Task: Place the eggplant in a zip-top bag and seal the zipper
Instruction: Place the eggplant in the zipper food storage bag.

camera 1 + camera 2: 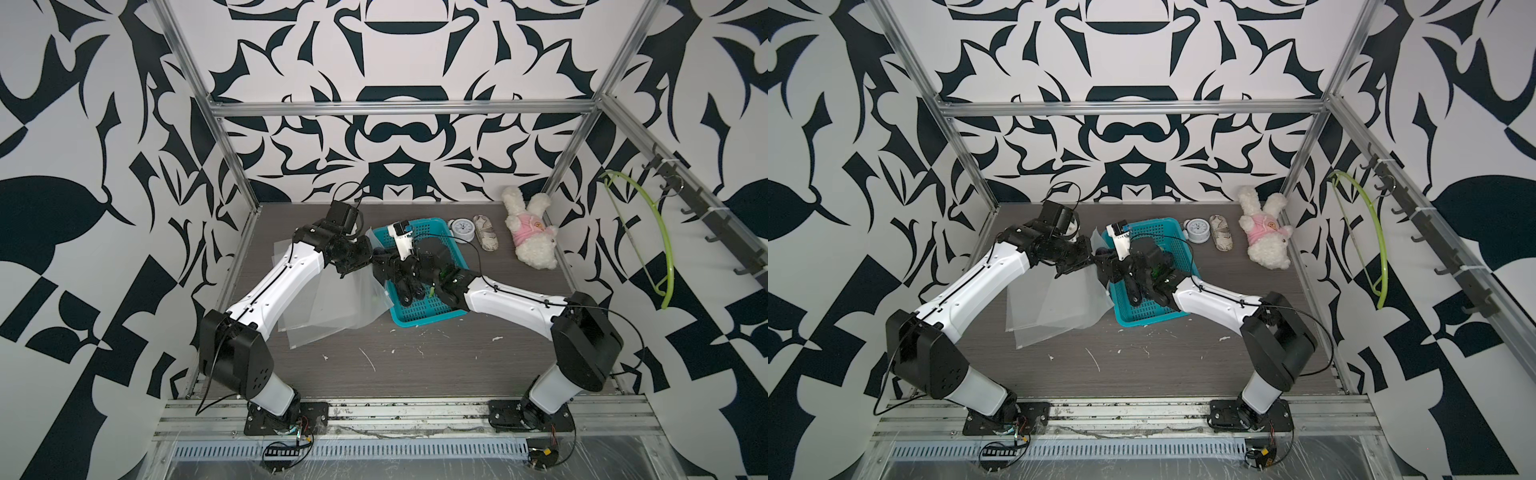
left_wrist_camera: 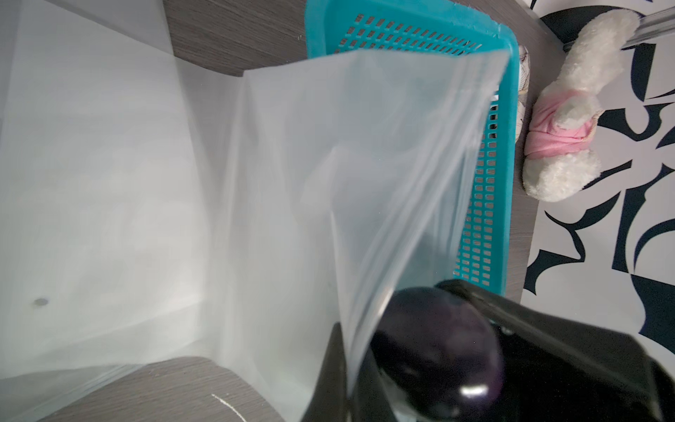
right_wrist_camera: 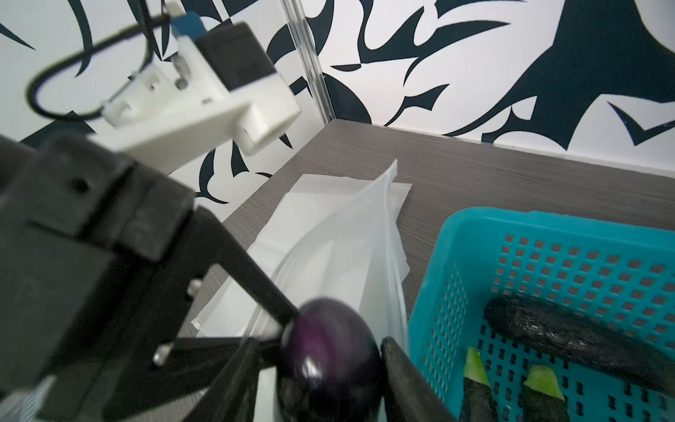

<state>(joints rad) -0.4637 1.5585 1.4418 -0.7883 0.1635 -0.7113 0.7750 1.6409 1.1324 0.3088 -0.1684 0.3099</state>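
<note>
Right wrist view gives us the clearest reading. The eggplant (image 3: 328,358) is out of the blue basket (image 3: 511,223), and its rounded end is at the mouth of the zip-top bag (image 3: 347,255), just beside the basket's wall. The left jaws are fully closed, pinching one lip of the bag and holding it raised off the surface (image 1: 415,365), so the mouth gapes towards the eggplant. The eggplant sits between the right jaws with one finger against its side. The view is too close and blurred for us to tell whether they are clamping it or letting it go.

We judge the task to be about halfway. The eggplant has been fetched and the bag is held open, but in the left wrist view only the eggplant's tip meets the film's edge, so the body is not yet inside. It has yet to be slid fully in and released, and the zipper then needs pressing shut along the whole mouth. None of the seal is closed.

The eggplant is deep purple, almost black. It is smooth and glossy, with bright highlights on its domed end, and its stem end is hidden. Other eggplants (image 3: 569,339) lie in the basket, two showing pale green cut stems. Spare bags (image 1: 332,316) lie flat beneath the left arm.
</note>
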